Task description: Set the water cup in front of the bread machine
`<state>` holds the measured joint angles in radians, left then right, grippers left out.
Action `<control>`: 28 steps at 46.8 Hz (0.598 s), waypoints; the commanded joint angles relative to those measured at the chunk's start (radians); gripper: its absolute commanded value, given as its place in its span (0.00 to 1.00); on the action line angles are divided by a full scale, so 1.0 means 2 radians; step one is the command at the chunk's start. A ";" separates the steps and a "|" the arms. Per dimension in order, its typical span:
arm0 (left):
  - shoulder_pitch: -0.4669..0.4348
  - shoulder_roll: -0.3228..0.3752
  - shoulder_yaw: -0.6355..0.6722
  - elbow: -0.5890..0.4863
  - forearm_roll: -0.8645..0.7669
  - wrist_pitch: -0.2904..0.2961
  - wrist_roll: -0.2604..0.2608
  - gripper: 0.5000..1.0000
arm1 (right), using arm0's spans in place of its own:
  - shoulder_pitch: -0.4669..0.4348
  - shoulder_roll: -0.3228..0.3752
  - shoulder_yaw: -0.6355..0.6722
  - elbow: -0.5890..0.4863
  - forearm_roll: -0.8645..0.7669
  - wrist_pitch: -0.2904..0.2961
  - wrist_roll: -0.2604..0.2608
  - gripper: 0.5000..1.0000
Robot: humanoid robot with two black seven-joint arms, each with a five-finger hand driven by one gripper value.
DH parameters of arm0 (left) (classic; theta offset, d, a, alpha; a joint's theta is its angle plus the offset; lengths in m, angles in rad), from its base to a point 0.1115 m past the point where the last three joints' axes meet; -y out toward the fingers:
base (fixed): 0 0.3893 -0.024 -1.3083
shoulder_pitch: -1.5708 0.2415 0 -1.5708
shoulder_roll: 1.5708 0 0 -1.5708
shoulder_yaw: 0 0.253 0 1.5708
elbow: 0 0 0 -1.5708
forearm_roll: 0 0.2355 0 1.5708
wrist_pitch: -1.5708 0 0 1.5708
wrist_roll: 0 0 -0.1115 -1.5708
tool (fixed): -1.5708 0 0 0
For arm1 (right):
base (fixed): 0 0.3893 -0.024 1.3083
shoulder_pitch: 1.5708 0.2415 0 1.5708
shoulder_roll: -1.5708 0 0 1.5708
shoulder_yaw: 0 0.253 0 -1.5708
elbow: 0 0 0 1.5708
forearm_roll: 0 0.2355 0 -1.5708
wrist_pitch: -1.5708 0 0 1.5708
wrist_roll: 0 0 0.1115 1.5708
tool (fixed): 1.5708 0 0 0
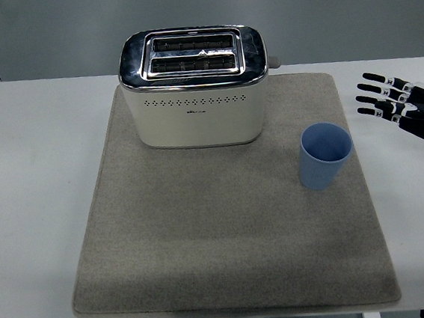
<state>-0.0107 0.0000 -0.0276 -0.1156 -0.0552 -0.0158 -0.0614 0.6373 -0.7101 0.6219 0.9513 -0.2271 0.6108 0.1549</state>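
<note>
Right now my right robot hand point(402, 107) hangs over the white surface point(32, 161) at the right side, with its fingers point(375, 98) spread wide and holding nothing. I cannot see my left robot hand at all. My blue cup point(325, 155) stands upright on the gray mat point(227, 233), near the mat's right edge. It is off to the right of the toaster point(194, 85) and a bit closer to me, not in front of it. The robot hand is near the cup but not touching it. I think the job has hardly begun, because I must grab the cup first. What worries me is that the cup looks light and is open on top. If I come in too low or too fast from the side, my fingers could bump it and tip it over, or push it along the mat. If I squeeze only the rim, it might slip out. When I carry it left, I could knock the toaster if I swing too close.
</note>
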 commanded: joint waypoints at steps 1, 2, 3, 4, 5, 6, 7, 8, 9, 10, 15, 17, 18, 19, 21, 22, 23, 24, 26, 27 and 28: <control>0.000 0.000 0.000 0.000 0.000 -0.001 0.000 1.00 | -0.006 0.001 -0.002 0.008 -0.001 0.000 -0.001 0.86; 0.000 0.000 0.000 0.000 0.000 -0.001 0.000 1.00 | -0.008 0.001 -0.003 0.011 -0.001 0.000 -0.001 0.86; 0.000 0.000 0.000 0.000 0.000 0.000 0.000 1.00 | -0.010 0.001 -0.003 0.012 -0.001 0.000 -0.001 0.86; 0.000 0.000 0.000 0.000 0.000 -0.001 0.000 1.00 | -0.011 0.001 -0.002 0.013 -0.001 0.000 -0.001 0.86; 0.000 0.000 0.000 0.000 0.000 0.000 0.000 1.00 | -0.012 0.001 -0.003 0.014 -0.002 0.000 -0.001 0.86; 0.000 0.000 0.000 0.000 0.000 0.000 0.000 1.00 | -0.013 0.001 -0.003 0.015 -0.002 0.000 -0.001 0.86; 0.000 0.000 0.000 0.000 0.000 0.000 0.000 1.00 | -0.014 0.001 -0.002 0.017 -0.002 0.000 -0.001 0.86; 0.000 0.000 0.000 0.000 0.000 0.000 0.000 1.00 | -0.015 0.001 -0.001 0.018 -0.004 0.000 -0.001 0.86; 0.000 0.000 0.000 0.000 0.000 0.000 0.000 1.00 | -0.016 0.001 0.000 0.019 -0.007 0.000 -0.001 0.86; 0.000 0.000 0.000 0.000 0.000 0.000 0.000 1.00 | -0.017 0.001 0.001 0.019 -0.010 0.000 -0.001 0.86; 0.000 0.000 0.000 0.000 0.000 0.000 0.000 1.00 | -0.022 0.002 0.004 0.034 -0.021 0.000 -0.001 0.86; 0.000 0.000 0.000 0.000 0.000 0.000 0.000 1.00 | -0.024 0.004 0.004 0.042 -0.022 0.000 -0.001 0.86; 0.000 0.000 0.000 0.000 0.000 -0.001 0.000 1.00 | -0.026 0.004 0.004 0.046 -0.023 0.000 -0.001 0.86; 0.000 0.000 0.000 0.000 0.000 -0.001 0.000 1.00 | -0.027 0.004 0.004 0.049 -0.024 0.000 -0.001 0.86; 0.000 0.000 0.000 0.000 0.000 0.000 0.000 1.00 | -0.029 0.004 0.004 0.054 -0.024 0.000 -0.001 0.86; 0.000 0.000 0.000 0.000 0.000 0.000 0.000 1.00 | -0.029 0.004 0.004 0.057 -0.024 0.000 -0.001 0.86; 0.000 0.000 0.000 0.000 0.000 0.000 0.000 1.00 | -0.029 0.004 0.004 0.059 -0.024 0.000 -0.001 0.86; 0.000 0.000 0.000 0.000 0.000 0.000 0.000 1.00 | -0.029 0.004 0.004 0.060 -0.024 0.000 -0.001 0.86; 0.000 0.000 0.000 0.000 0.000 0.000 0.000 1.00 | -0.029 0.003 0.004 0.064 -0.024 0.000 -0.001 0.86; 0.000 0.000 0.000 0.000 0.000 0.000 0.000 1.00 | -0.030 0.003 0.004 0.066 -0.025 0.000 -0.001 0.86; 0.000 0.000 0.000 0.000 0.000 0.000 0.000 1.00 | -0.030 0.003 0.004 0.067 -0.025 0.000 -0.001 0.86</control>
<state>-0.0109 0.0000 -0.0276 -0.1159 -0.0552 -0.0159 -0.0614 0.5791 -0.7024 0.6290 1.0746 -0.2746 0.6108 0.1534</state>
